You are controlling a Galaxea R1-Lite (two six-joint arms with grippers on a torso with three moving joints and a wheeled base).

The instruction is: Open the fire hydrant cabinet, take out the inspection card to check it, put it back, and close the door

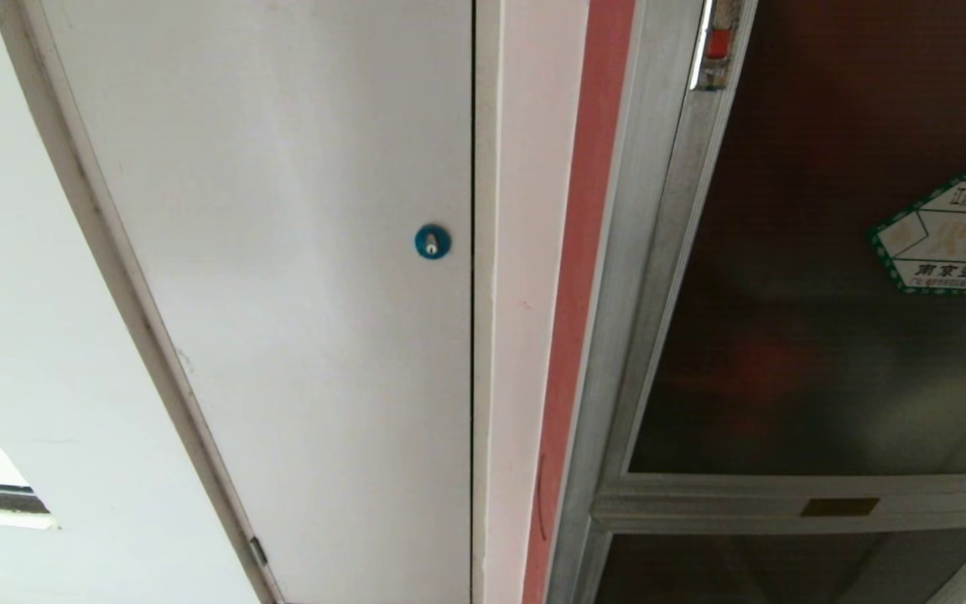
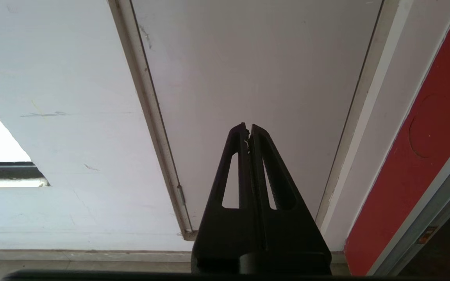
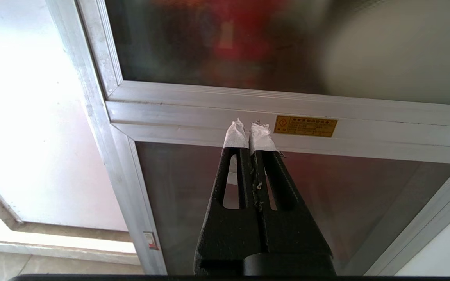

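The right gripper (image 3: 249, 130) is pressed closed on nothing, its white-wrapped tips pointing at the silver rail of the fire hydrant cabinet (image 3: 217, 103) without touching it. The left gripper (image 2: 248, 132) is likewise closed and empty, facing the plain white door (image 2: 256, 70). The door (image 1: 818, 277) of tinted glass looks fully closed, its red latch (image 1: 719, 44) untouched. The inspection card is probably behind the glass, unseen. Every step remains.

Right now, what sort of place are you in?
Probably a building corridor: a silver-framed, dark-glass fire hydrant cabinet set in the wall, beside a plain white service door with a round blue lock.
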